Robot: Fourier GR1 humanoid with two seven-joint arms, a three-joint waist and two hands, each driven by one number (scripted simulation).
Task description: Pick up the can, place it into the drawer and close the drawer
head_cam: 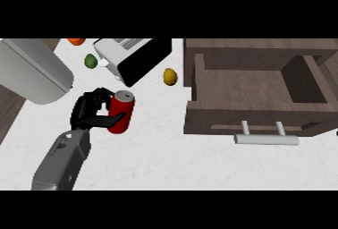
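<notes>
The left hand (89, 112) came in from the lower left on its grey forearm and was closed round the red can (120, 112). Its fingers (99, 95) curled in behind the can's upper part, and the thumb (111, 120) crossed the front of the can lower down, so the can was pinched between them. The can stood slightly tilted, its silver top toward the upper edge of the view, over the white counter (165, 156); whether its base touched the counter could not be told.

The right hand did not show anywhere in the view.

To the right of the can, well apart from it, the brown wooden drawer (254, 89) stood pulled open, its inside bare wood and its pale bar handle (266, 139) on the front facing the lower edge. Between can and drawer, nearer the top, a yellow-brown fruit (170, 76) lay on the counter. Just above the can sat a white toaster (122, 56) with a dark side panel. A green fruit (90, 60) and an orange one (76, 41) lay beside the toaster, and a large grey rounded appliance (33, 71) filled the upper left corner.
</notes>
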